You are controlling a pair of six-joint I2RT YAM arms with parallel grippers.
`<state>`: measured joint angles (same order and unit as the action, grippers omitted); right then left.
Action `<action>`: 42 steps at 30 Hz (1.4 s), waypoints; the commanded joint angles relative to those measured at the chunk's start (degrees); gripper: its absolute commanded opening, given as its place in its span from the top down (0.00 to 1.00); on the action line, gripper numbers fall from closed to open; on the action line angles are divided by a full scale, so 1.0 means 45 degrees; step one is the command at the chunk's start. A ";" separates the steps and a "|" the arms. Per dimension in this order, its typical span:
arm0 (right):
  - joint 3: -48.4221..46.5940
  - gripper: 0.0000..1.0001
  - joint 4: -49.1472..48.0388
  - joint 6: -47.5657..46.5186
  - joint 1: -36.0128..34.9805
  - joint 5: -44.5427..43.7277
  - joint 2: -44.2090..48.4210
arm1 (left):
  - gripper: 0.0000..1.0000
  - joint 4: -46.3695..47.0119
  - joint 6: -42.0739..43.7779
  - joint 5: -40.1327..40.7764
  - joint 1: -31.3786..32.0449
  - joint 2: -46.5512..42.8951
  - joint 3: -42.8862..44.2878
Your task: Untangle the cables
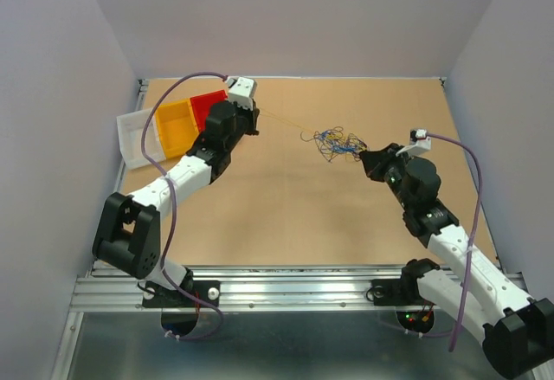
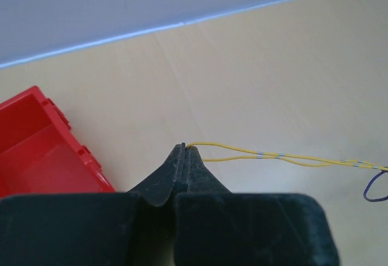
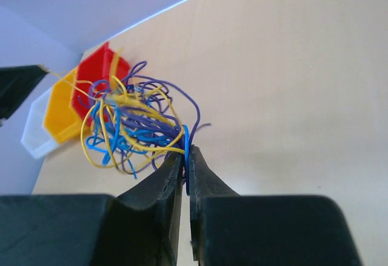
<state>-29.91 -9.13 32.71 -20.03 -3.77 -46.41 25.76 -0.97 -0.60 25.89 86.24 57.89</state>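
Observation:
A tangle of thin blue, yellow and dark purple cables (image 1: pixel 336 143) hangs above the middle of the table, close up in the right wrist view (image 3: pixel 130 123). My left gripper (image 2: pixel 184 148) is shut on a yellow cable (image 2: pixel 267 156) that stretches taut from the tangle towards the bins (image 1: pixel 281 122). My right gripper (image 3: pixel 186 151) is shut on a light blue cable (image 3: pixel 187 157) at the tangle's right edge. In the top view the left gripper (image 1: pixel 257 113) is at the left, the right gripper (image 1: pixel 362 156) just right of the tangle.
A red bin (image 1: pixel 206 107), an orange-yellow bin (image 1: pixel 176 128) and a white bin (image 1: pixel 134 135) stand at the back left, beside my left arm. The red bin also shows in the left wrist view (image 2: pixel 42 151). Grey walls enclose the table on three sides.

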 commanded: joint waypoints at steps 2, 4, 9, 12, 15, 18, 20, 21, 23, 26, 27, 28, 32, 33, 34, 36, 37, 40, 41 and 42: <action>0.0240 0.89 0.0699 0.0680 0.0057 -0.3477 0.0899 | 1.00 0.1190 0.0059 0.1952 -0.0363 -0.1175 -0.0403; 0.0377 0.87 0.0700 0.0739 0.0057 -0.3479 0.1211 | 1.00 0.1364 0.0158 0.0747 -0.0363 -0.1311 -0.0559; 0.0144 0.87 0.0019 -0.0722 0.0057 0.1710 0.0804 | 0.51 0.1716 0.1541 -0.4446 -0.0188 -0.1565 -0.1123; 0.0259 0.88 -0.1658 -0.1098 0.0057 0.6054 -0.0055 | 0.26 0.1913 0.2480 -0.5686 0.0514 -0.1703 -0.1457; 0.0610 0.87 -0.3438 -0.0629 0.0057 0.7280 -0.0291 | 0.23 0.1854 0.3124 -0.6288 0.1218 -0.1800 -0.1691; 0.0592 0.87 -0.3831 -0.0492 0.0057 0.7749 -0.0486 | 0.22 0.1679 0.3418 -0.6876 0.1609 -0.1762 -0.1712; 0.0650 0.87 -0.4161 -0.0356 0.0038 0.7966 -0.0603 | 0.22 0.1582 0.3555 -0.7014 0.1920 -0.1645 -0.1673; 0.0690 0.87 -0.4299 -0.0239 0.0057 0.8102 -0.0681 | 0.22 0.1523 0.3614 -0.7073 0.2019 -0.1567 -0.1615; 0.0690 0.88 -0.4787 0.0113 0.0037 0.8356 -0.0915 | 0.22 0.1386 0.3790 -0.7210 0.2273 -0.1352 -0.1517; 0.0671 0.88 -0.5449 0.0386 0.0037 0.8805 -0.1267 | 0.22 0.1288 0.3849 -0.7735 0.2430 -0.1040 -0.1361; 0.0670 0.88 -0.5549 0.0426 0.0018 0.8884 -0.1365 | 0.22 0.1268 0.3810 -0.7892 0.2469 -0.0981 -0.1302; 0.0690 0.88 -0.5628 0.0446 -0.0021 0.8943 -0.1462 | 0.22 0.1249 0.3791 -0.8010 0.2547 -0.0883 -0.1224; 0.0632 0.89 -0.6038 0.0407 -0.0138 0.8943 -0.2146 | 0.22 0.0977 0.3868 -0.8596 0.2976 -0.0006 -0.0581; 0.0612 0.90 -0.6116 0.0388 -0.0158 0.8963 -0.2244 | 0.23 0.0840 0.3984 -0.8674 0.3055 0.0190 -0.0444; 0.0534 0.91 -0.6155 0.0368 -0.0177 0.8944 -0.2303 | 0.28 0.0510 0.4179 -0.8868 0.3249 0.0617 -0.0326; 0.0534 0.91 -0.6156 0.0251 -0.0216 0.8904 -0.2401 | 0.41 0.0215 0.4395 -0.8929 0.3387 0.0971 -0.0013; 0.0534 0.91 -0.6156 0.0193 -0.0216 0.8788 -0.2401 | 0.66 0.0059 0.4454 -0.8852 0.3426 0.1147 0.0065; 0.0612 0.91 -0.5826 -0.0197 -0.0216 0.8070 -0.2129 | 1.00 0.0250 0.4106 -0.6970 0.3426 0.1111 0.0164; 0.0534 0.91 -0.4934 -0.0546 -0.0216 0.7658 -0.1992 | 1.00 0.0426 0.3852 -0.6086 0.3330 0.1032 0.0086; 0.0495 0.91 -0.4403 -0.0685 -0.0216 0.7171 -0.1604 | 1.00 0.0641 0.3617 -0.5439 0.3174 0.0974 -0.0050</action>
<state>-28.12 -29.91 32.69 -20.40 33.39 -57.28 25.96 17.37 -35.05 41.28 92.42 55.96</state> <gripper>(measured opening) 0.110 0.038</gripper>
